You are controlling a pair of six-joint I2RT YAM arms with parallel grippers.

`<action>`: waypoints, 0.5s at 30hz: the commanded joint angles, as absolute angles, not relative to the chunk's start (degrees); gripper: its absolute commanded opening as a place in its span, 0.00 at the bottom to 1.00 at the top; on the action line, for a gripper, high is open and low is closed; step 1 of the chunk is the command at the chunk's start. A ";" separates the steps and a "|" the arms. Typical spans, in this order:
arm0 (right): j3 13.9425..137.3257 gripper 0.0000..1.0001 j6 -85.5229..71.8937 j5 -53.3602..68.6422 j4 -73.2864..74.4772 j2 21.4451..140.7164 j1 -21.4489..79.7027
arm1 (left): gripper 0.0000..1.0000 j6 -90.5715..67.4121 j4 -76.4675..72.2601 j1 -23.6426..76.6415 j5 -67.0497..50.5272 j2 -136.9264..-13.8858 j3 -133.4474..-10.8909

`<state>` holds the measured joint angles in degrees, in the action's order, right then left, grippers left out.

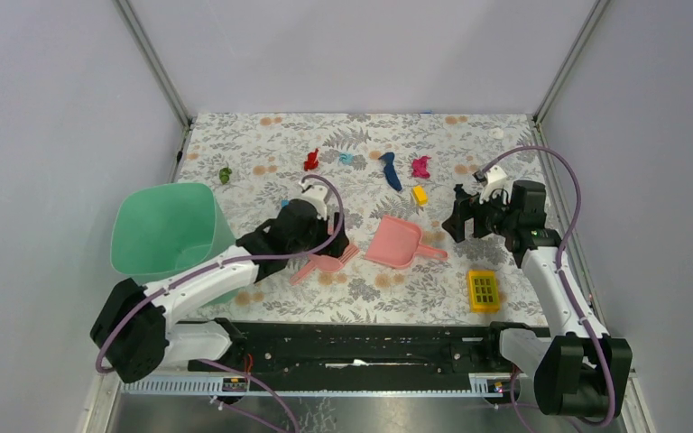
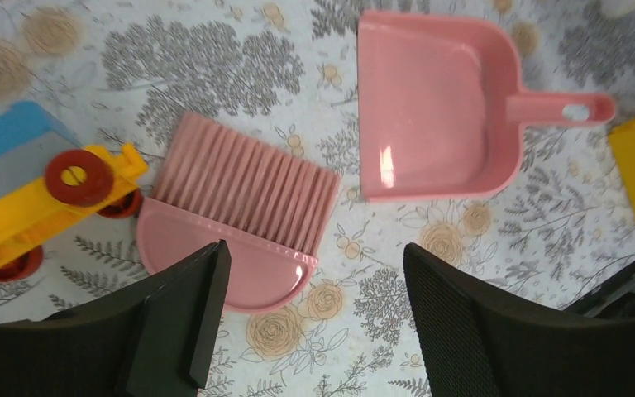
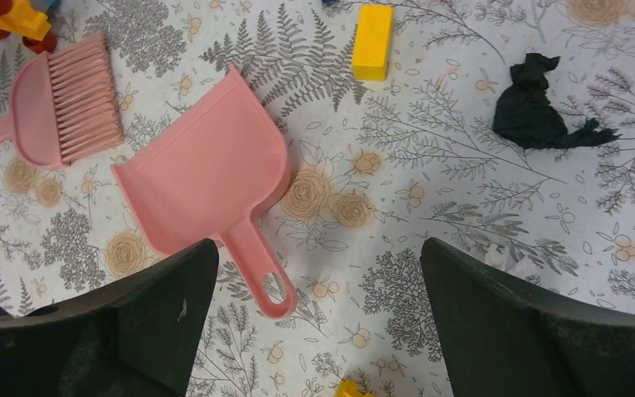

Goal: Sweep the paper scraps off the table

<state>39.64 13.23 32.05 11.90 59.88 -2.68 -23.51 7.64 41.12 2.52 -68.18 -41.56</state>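
Wide open and empty, our left claw (image 2: 314,260) hovers by the pink brush (image 2: 240,207), the right claw (image 3: 318,248) by the dustpan (image 3: 207,174); we judge grasping comes next, paper scraps (image 1: 311,161) unswept.

A pink dustpan (image 3: 207,175) between pink brush (image 3: 59,109) and dark paper scrap (image 3: 534,112)

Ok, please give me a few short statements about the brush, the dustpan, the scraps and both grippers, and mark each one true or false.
1. The pink dustpan is empty. True.
2. The left gripper is shut on the pink brush. False: it is open above the brush, which lies on the table.
3. The paper scraps lie on the near side of the dustpan. False: they lie beyond it, on the far part of the table.
4. The right gripper is open and holds nothing. True.
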 commanded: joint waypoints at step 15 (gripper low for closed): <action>41.50 1.00 16.87 37.71 15.36 60.01 -2.64 | 0.63 -18.35 15.49 51.67 17.66 -88.25 -54.37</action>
